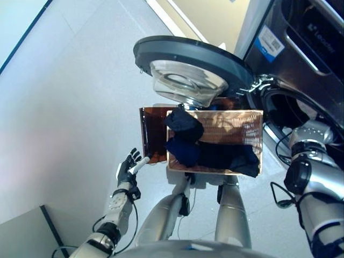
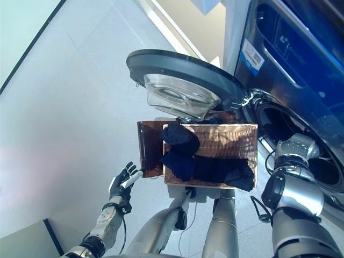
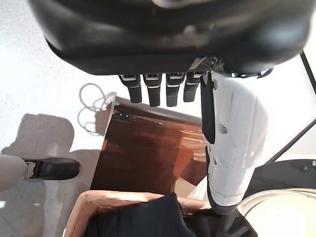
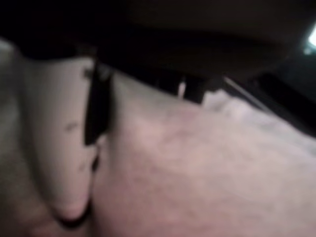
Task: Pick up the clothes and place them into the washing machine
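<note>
A woven basket (image 1: 252, 121) holds dark navy and black clothes (image 1: 185, 126), one bundle heaped at its left end. The washing machine (image 1: 306, 48) stands to the right with its round door (image 1: 188, 59) swung open above the basket. My right arm (image 1: 309, 140) reaches into the drum opening (image 1: 285, 105), where the hand is hidden. In the right wrist view the right hand (image 4: 54, 148) lies against pale cloth (image 4: 197, 173). My left hand (image 1: 128, 169) hovers open, left of the basket and holding nothing, its fingers (image 3: 153, 89) straight.
A glossy brown panel (image 1: 153, 134) stands against the basket's left side, close to my left hand. A grey slab (image 1: 27, 236) lies at the lower left. Pale floor (image 1: 64, 107) stretches to the left.
</note>
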